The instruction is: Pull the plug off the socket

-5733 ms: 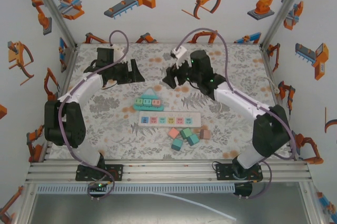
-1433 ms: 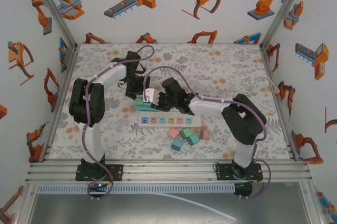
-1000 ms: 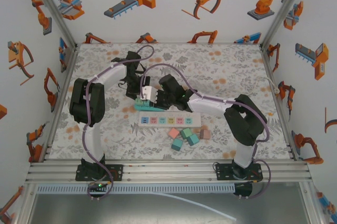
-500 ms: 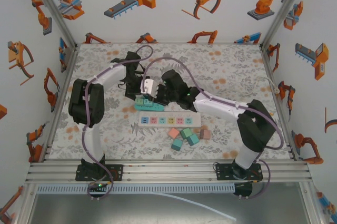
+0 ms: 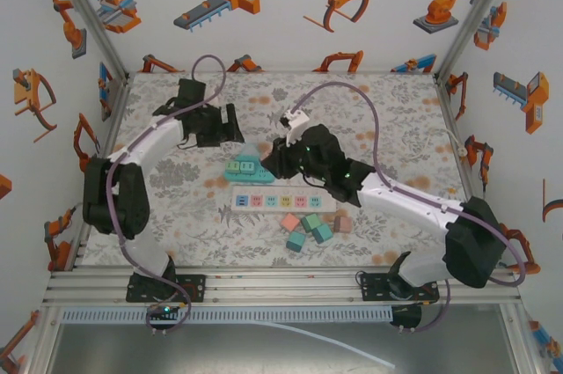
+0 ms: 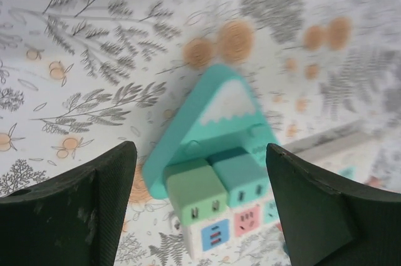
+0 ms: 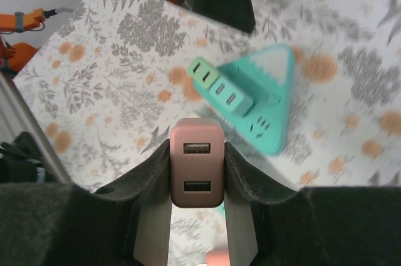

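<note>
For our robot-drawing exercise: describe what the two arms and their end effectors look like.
Both the left arm and right arm have white links between bulky black joints, each trailed by a looping purple cable. The left end effector and right end effector are black; their fingers are broad, dark, matte wedges.

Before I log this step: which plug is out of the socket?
The pink plug, held in the jaws of the right gripper, away from the socket; the green plug and teal plug sit in it.
</note>
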`<move>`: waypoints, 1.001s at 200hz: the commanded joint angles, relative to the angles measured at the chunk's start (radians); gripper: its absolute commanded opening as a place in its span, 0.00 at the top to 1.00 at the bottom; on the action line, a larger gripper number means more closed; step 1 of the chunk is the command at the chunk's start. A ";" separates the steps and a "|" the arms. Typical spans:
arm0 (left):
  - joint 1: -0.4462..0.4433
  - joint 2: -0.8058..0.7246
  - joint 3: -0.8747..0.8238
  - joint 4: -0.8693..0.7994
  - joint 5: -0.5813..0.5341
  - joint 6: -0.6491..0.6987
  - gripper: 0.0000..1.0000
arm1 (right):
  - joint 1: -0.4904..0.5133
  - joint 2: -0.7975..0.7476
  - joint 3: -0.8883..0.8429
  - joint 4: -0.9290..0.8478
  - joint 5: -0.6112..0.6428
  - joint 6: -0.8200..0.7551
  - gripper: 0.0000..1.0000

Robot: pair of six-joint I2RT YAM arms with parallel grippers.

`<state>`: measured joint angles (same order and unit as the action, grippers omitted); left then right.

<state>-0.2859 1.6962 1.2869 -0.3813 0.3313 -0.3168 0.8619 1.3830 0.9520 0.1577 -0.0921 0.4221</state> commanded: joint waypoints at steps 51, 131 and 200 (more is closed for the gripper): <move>0.073 -0.253 -0.203 0.474 0.891 0.211 0.11 | 0.006 -0.030 -0.133 -0.101 -0.244 0.236 0.91; 0.065 -0.427 -0.308 -0.168 0.924 1.330 0.03 | 0.098 0.163 -0.088 -0.194 -0.265 0.024 0.86; 0.065 -0.360 -0.274 -0.334 0.961 1.552 0.03 | 0.141 0.250 -0.085 -0.140 -0.198 0.020 0.74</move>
<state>-0.2173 1.3369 1.0004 -0.6380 1.2396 1.0767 0.9989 1.6318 0.8341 -0.0113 -0.3363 0.4625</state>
